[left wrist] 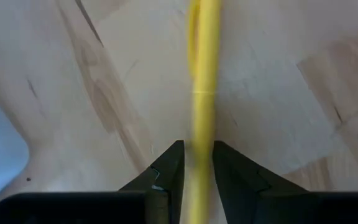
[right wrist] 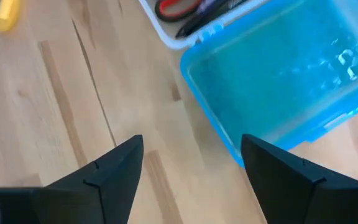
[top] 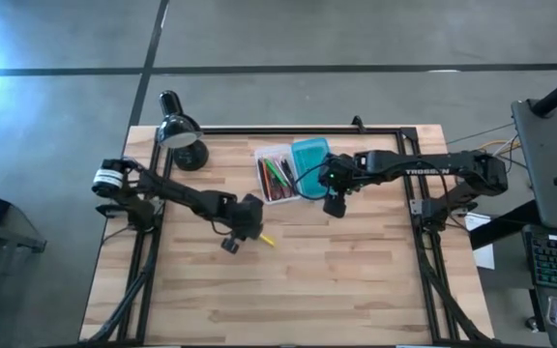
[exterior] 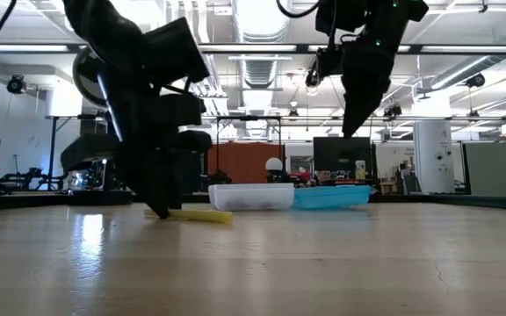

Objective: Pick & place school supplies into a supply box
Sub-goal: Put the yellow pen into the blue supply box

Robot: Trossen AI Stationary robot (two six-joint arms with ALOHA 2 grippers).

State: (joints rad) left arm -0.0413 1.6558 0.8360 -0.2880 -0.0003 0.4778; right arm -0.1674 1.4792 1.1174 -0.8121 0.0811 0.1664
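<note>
On the wooden desk [top: 356, 280] we counted one yellow pen [left wrist: 202, 74] low between the left claw's closing fingers, one clear plastic box [top: 277, 176] of several pens beside its one teal lid [right wrist: 278, 74], and the right claw [right wrist: 191, 158] hovering released.

Only lettering I can read: white "TROSSEN" on the right arm's forearm [top: 426, 172], seen from the high view, with one letter partly obscured. Nothing legible on the blue lid [right wrist: 278, 81] or elsewhere from here.
</note>
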